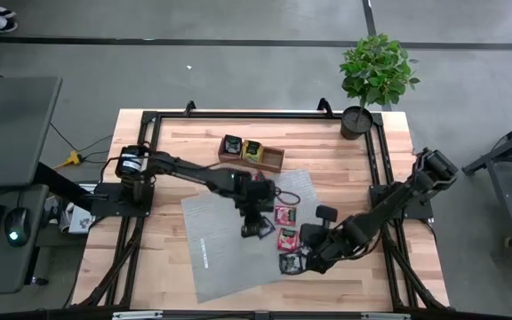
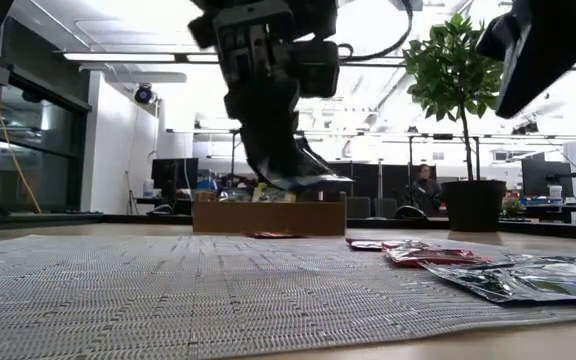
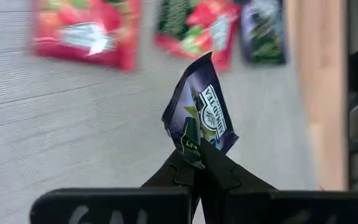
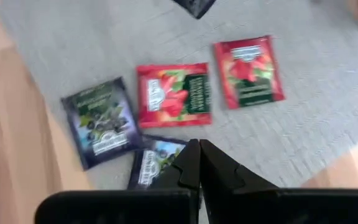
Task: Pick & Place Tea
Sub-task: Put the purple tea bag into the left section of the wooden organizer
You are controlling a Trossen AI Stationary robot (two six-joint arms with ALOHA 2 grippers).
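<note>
My left gripper (image 3: 196,155) hangs above the grey mat (image 1: 212,249) and is shut on a dark blue-black tea sachet (image 3: 204,106), which is also seen in the low view (image 2: 313,182). On the mat lie three red-pink sachets (image 4: 174,94) (image 4: 247,71) and two dark ones (image 4: 98,127) (image 4: 151,165), all flat. My right gripper (image 4: 199,152) is shut and hovers over these, above the nearer dark sachet. The wooden tray (image 1: 274,160) at the mat's far side holds two sachets (image 1: 232,144) (image 1: 252,149). My left gripper pinches the dark sachet between its two fingers at one edge near a corner (image 3: 194,140), coming from above and pointing down. The sachet is lifted clear of the mat and sticks out tilted beyond the fingertips.
A potted plant (image 1: 376,71) stands at the table's far right corner. A black frame (image 1: 149,124) runs round the wooden table top. Bare mat lies on the left (image 1: 203,222). In the low view a person (image 2: 426,185) sits in the room behind.
</note>
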